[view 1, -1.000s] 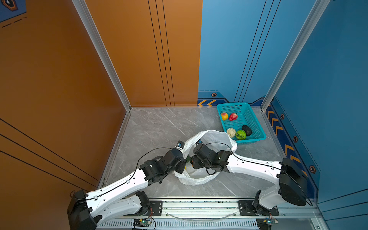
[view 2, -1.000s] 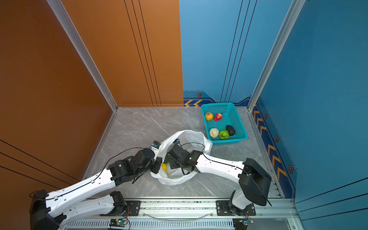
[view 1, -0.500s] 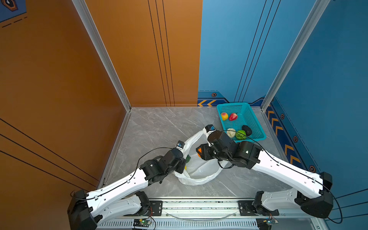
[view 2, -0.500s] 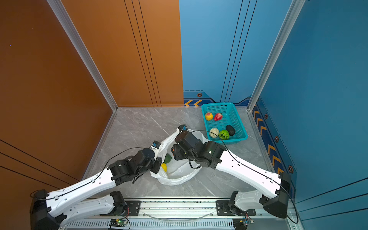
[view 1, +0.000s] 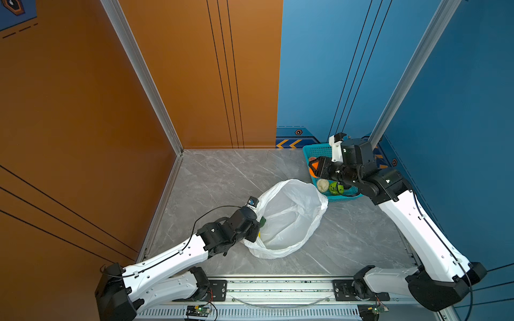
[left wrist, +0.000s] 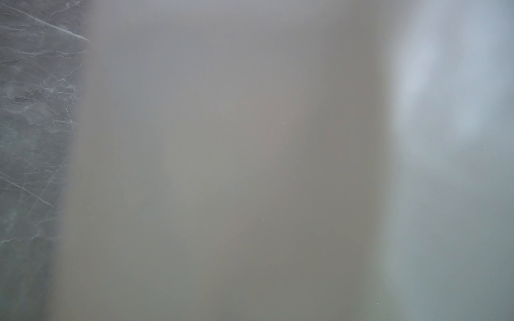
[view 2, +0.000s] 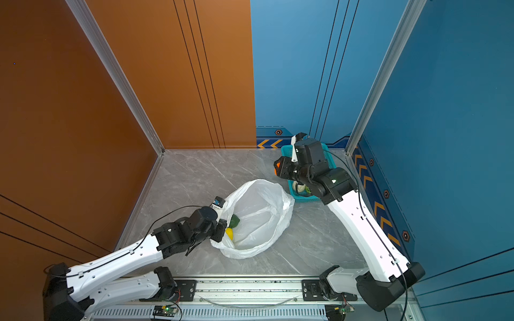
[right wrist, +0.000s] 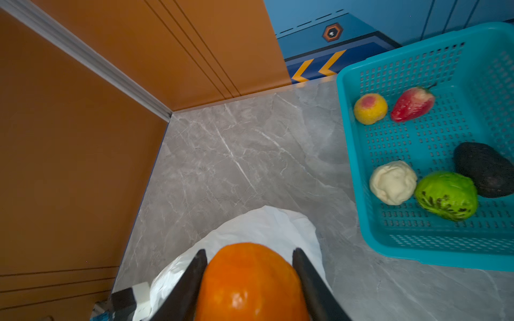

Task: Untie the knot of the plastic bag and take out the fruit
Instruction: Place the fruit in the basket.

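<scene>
The white plastic bag (view 1: 289,219) (view 2: 256,219) lies on the grey floor with its mouth gaping open; no knot shows. Inside it, by the left rim, sit a dark green fruit (view 2: 234,221) and a yellow one (view 2: 229,233). My left gripper (view 1: 258,228) (view 2: 222,229) is shut on that left rim, and blurred plastic (left wrist: 250,166) fills its wrist view. My right gripper (view 1: 314,168) (right wrist: 249,251) hovers over the near-left edge of the teal basket (view 1: 317,151), shut on an orange fruit (right wrist: 247,280) (view 2: 276,168).
The basket (right wrist: 350,133) stands in the back right corner against the blue wall. It holds a red-yellow fruit (right wrist: 370,108), a red one (right wrist: 413,104), a cream one (right wrist: 392,182), a bright green one (right wrist: 446,196) and a black one (right wrist: 485,169). Orange walls close the left and the left half of the back.
My right arm has lifted the orange fruit out of the bag and swung it back and right to the basket. The left arm has stayed at the bag's rim.
</scene>
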